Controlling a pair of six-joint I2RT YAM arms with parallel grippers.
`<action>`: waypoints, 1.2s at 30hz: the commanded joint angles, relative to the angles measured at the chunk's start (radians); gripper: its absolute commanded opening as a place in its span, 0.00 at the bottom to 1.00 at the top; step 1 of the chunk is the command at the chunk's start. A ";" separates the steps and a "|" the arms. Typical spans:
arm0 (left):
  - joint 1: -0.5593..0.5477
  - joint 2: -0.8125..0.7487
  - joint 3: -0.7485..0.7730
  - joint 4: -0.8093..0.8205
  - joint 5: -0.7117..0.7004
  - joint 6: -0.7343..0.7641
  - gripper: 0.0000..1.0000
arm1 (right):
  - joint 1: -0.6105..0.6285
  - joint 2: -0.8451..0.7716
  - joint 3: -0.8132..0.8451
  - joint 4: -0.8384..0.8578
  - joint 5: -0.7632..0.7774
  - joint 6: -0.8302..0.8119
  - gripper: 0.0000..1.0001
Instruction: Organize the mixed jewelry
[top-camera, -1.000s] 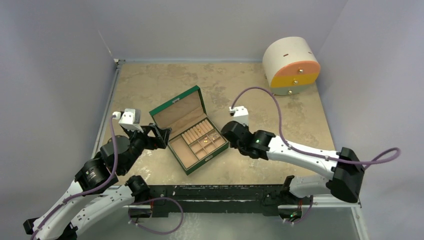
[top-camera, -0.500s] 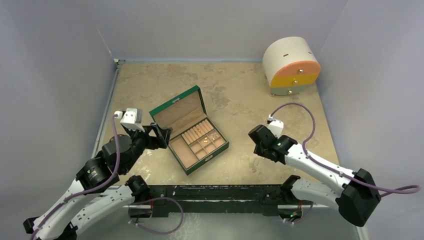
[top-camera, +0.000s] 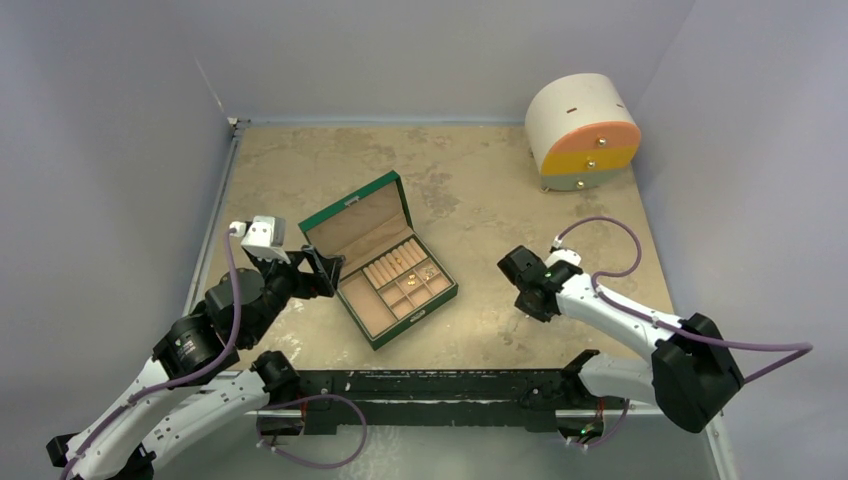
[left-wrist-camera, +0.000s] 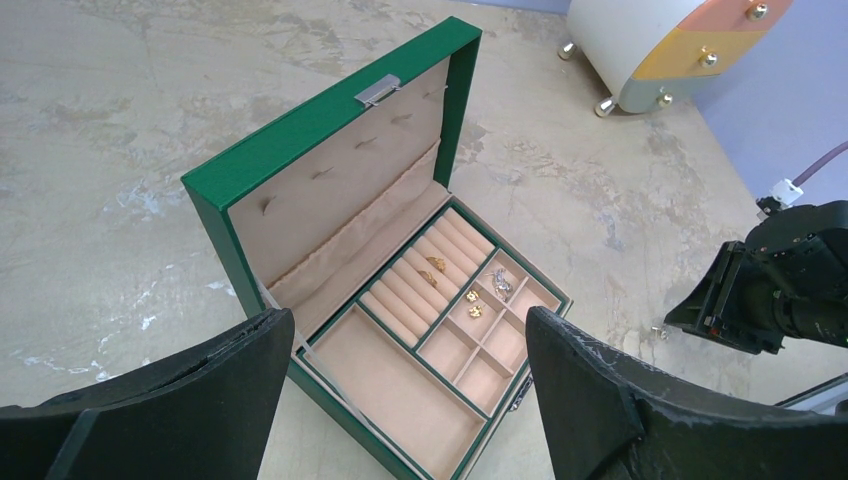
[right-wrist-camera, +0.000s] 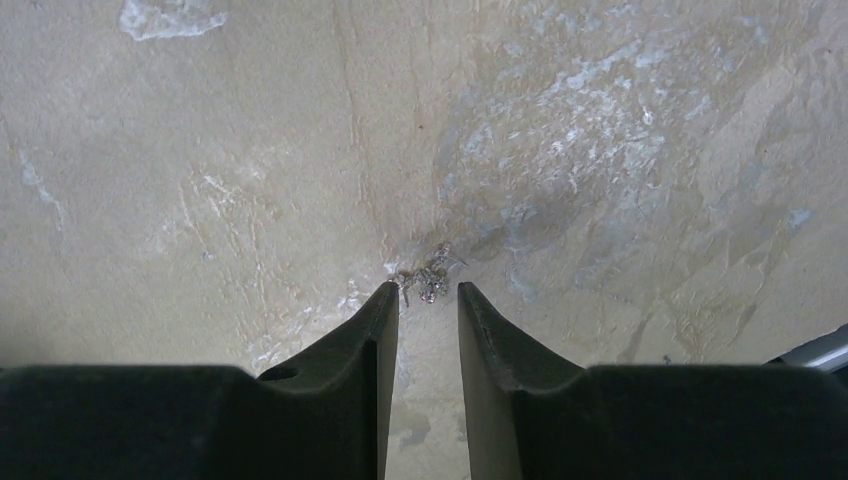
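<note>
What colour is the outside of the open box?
Green; the box shows it best in the left wrist view.

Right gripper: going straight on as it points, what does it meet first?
The right gripper would probably meet the small silver piece lying on the table just off its fingertips; depth is unclear, so the table may come first.

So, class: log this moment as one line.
left fingers: open, by box | right fingers: open, astride silver piece on table | box: open, some jewelry inside

Tiny silvery, glittering jewelry piece (right-wrist-camera: 425, 278), perhaps an earring, lying on mottled beige tabletop (right-wrist-camera: 620, 140), right at tips of narrowly parted black right gripper (right-wrist-camera: 427, 292).
</note>
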 joint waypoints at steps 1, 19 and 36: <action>0.004 0.008 0.003 0.036 0.002 0.015 0.86 | -0.029 -0.015 -0.007 -0.029 0.024 0.086 0.31; 0.004 0.003 0.002 0.035 -0.003 0.014 0.86 | -0.094 -0.021 -0.072 0.071 -0.072 0.116 0.29; 0.004 0.010 0.003 0.034 -0.006 0.013 0.86 | -0.113 -0.002 -0.080 0.079 -0.060 0.125 0.15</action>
